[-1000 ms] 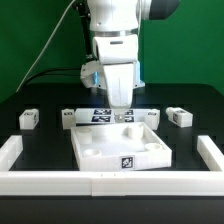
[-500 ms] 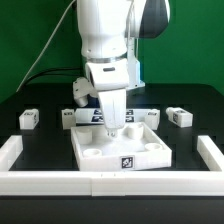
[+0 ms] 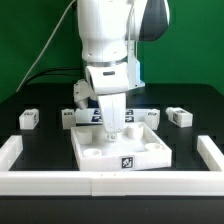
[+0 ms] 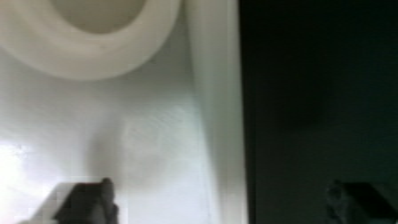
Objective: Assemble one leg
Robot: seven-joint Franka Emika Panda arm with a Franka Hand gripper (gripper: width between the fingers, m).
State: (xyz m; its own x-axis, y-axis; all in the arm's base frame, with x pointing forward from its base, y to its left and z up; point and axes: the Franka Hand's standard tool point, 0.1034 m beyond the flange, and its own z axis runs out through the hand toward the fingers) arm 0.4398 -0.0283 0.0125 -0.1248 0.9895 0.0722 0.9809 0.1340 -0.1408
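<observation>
Nearest, a white fence (image 3: 100, 182) borders the table. Behind it the square panel (image 3: 95, 150) lies flat. The gripper (image 3: 113, 129) is low at the panel's far edge, jaws spread and grasping nothing. In the blurred wrist view, one fingertip (image 4: 82, 200) appears to be over the panel. The legs (image 3: 68, 118) sit untouched in the far row, two toward the exterior view's left and two toward its right, flanking the marker board (image 3: 88, 117)

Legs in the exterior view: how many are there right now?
4, in a row behind the panel: leg at the exterior view's far left, leg just left of the arm, leg just right of it, leg far right. None looks hidden.
</observation>
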